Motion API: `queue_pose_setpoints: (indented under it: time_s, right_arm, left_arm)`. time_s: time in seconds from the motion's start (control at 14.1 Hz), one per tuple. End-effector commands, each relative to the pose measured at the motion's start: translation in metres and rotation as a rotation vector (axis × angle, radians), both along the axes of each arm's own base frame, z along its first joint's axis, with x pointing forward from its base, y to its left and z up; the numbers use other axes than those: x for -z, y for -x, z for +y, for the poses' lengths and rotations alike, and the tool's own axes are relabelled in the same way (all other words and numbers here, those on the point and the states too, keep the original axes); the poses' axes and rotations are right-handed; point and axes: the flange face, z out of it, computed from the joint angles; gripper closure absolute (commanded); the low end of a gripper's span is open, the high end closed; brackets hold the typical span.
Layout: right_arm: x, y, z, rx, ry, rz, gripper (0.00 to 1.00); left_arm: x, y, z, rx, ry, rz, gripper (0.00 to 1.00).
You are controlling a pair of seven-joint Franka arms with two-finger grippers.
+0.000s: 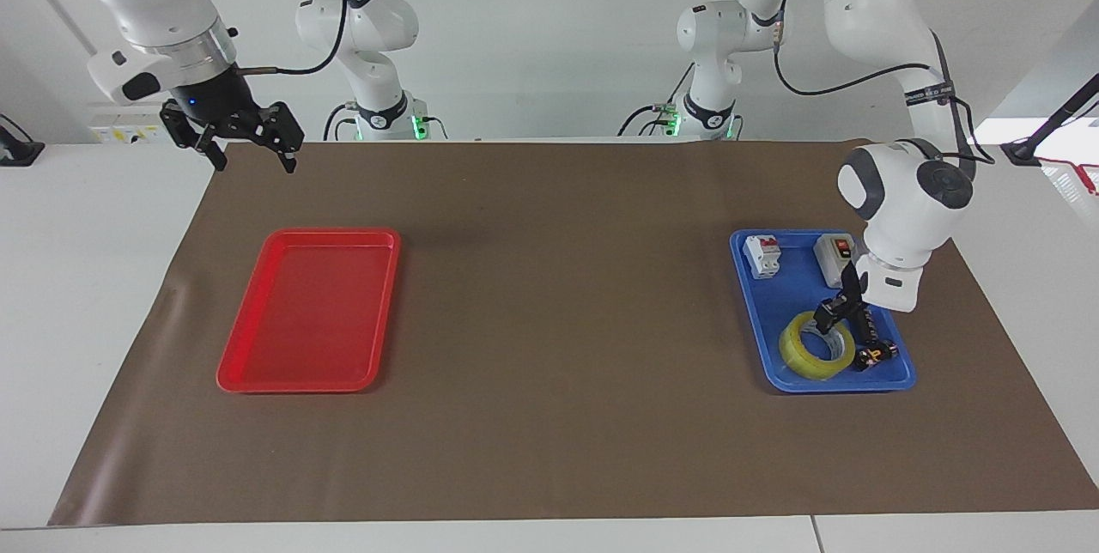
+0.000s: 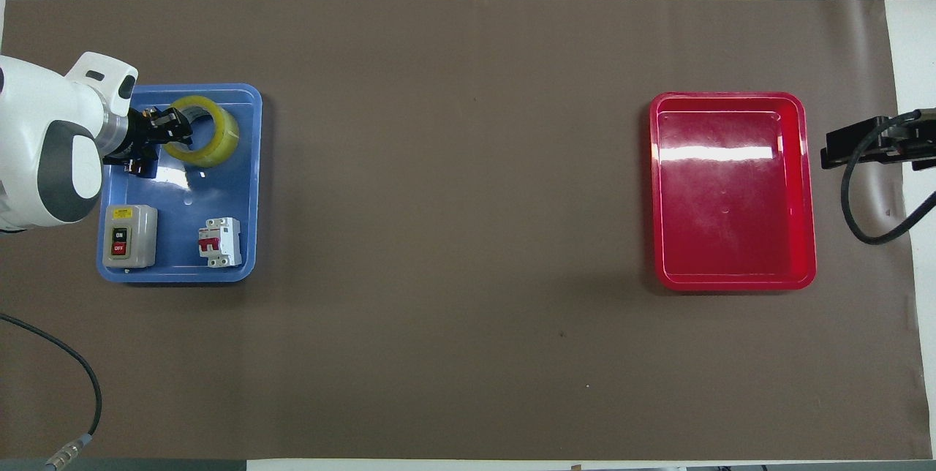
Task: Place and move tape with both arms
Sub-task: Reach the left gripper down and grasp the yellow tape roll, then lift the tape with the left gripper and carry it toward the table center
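The yellow tape (image 1: pixel 810 352) (image 2: pixel 212 136) lies flat in the blue tray (image 1: pixel 780 300) (image 2: pixel 223 189), in the part of it farther from the robots. My left gripper (image 1: pixel 833 318) (image 2: pixel 172 134) reaches almost straight down onto the roll. Its fingers are closing on the ring's wall on the side toward the left arm's end, one finger inside the core. My right gripper (image 1: pixel 249 151) (image 2: pixel 857 148) hangs open and waits over the brown mat's edge beside the red tray, at the right arm's end.
The blue tray also holds a grey on/off switch box (image 1: pixel 835 259) (image 2: pixel 129 235), a white circuit breaker (image 1: pixel 762 255) (image 2: pixel 221 241) and a small black part (image 1: pixel 874 345) beside the tape. An empty red tray (image 1: pixel 330 233) (image 2: pixel 731 189) lies toward the right arm's end.
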Motion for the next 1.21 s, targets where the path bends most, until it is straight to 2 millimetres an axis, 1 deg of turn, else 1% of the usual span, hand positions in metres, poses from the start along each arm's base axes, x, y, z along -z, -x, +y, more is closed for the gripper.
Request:
queue_pose_setpoints:
  time_s: [0.0,0.07,0.14,0.21,0.28,0.36,0.43,0.57,0.64,0.71,0.85,0.92,1.07,1.14]
  right_arm:
    - [0.001,0.004,-0.001,-0.016,0.002,-0.005,0.0]
    - [0.001,0.004,-0.001,-0.016,0.002,-0.004,0.0]
    - [0.001,0.004,-0.001,-0.016,0.002,-0.004,0.0]
    - [0.001,0.004,-0.001,-0.016,0.002,-0.005,0.0]
    - [0.002,0.004,-0.001,-0.016,0.002,-0.002,0.0]
    - [0.001,0.004,-0.001,-0.016,0.002,-0.005,0.0]
    - [0.001,0.004,-0.001,-0.016,0.002,-0.005,0.0]
    - [0.0,0.004,-0.001,-0.016,0.002,-0.005,0.0]
    - [0.002,0.004,-0.001,-0.015,0.002,-0.004,0.0]
    - [0.001,0.004,-0.001,-0.015,0.002,-0.005,0.0]
    - [0.001,0.004,-0.002,-0.012,0.002,-0.004,0.0]
    - [0.001,0.004,-0.001,-0.013,0.002,-0.004,0.0]
    - [0.003,0.004,-0.001,-0.013,0.002,-0.001,0.0]
    - [0.003,0.004,-0.001,-0.015,0.002,-0.001,0.0]
  left_arm:
    - [0.01,-0.009,0.003,-0.04,0.027,-0.023,0.37]
    - [0.011,-0.008,0.001,-0.039,0.027,-0.015,0.41]
    - [0.012,-0.007,-0.001,-0.034,0.027,-0.004,0.49]
    - [0.013,-0.006,-0.002,-0.031,0.026,0.01,0.64]
    - [0.01,-0.007,0.001,-0.033,0.025,0.02,0.86]
    - [0.01,-0.007,0.0,-0.025,0.024,0.026,1.0]
    - [0.01,-0.007,-0.002,-0.026,0.023,0.024,1.0]
    - [0.01,-0.006,0.002,-0.016,0.02,0.025,1.0]
    - [0.002,-0.007,-0.004,-0.008,0.021,0.023,1.0]
    - [-0.016,-0.012,-0.01,0.0,0.026,0.031,1.0]
    - [-0.068,-0.024,-0.037,0.048,0.029,0.062,1.0]
    - [-0.088,-0.026,-0.051,0.062,0.031,0.076,1.0]
    - [-0.104,-0.017,-0.092,0.072,0.033,0.093,1.0]
    - [-0.104,-0.01,-0.119,0.051,0.034,0.096,1.0]
